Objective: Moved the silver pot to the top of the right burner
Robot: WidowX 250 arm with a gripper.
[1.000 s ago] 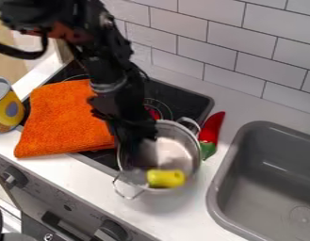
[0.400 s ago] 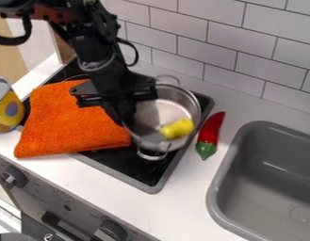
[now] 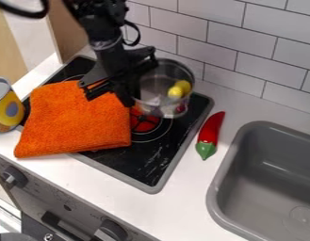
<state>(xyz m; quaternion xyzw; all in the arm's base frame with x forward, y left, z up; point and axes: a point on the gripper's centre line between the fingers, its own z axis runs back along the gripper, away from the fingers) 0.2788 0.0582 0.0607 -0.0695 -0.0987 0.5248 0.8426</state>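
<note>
Silver metal catches the light in the upper middle of the frame, where the pot (image 3: 162, 77) is held at its left side by the gripper (image 3: 132, 100), whose fingers are closed on the rim. The pot is seen over the upper right part of the black stove (image 3: 141, 164), just above the red-centred burner (image 3: 144, 124) in the frame; whether the stove is touched by its base cannot be told. Inside the pot, toward its right side, a yellow object (image 3: 177, 90) can be seen. Much of the stove's left half is covered by a folded orange cloth (image 3: 75, 122), by which the counter (image 3: 182, 207) is also partly covered at the front. To the right of the stove, a red pepper (image 3: 211, 128) is laid on the counter, its green end pointed toward the bottom of the frame. A grey sink (image 3: 270, 183) is set into the counter at the lower right, and at the left edge a patterned yellow can (image 3: 7, 110) is placed upright beside the cloth.
</note>
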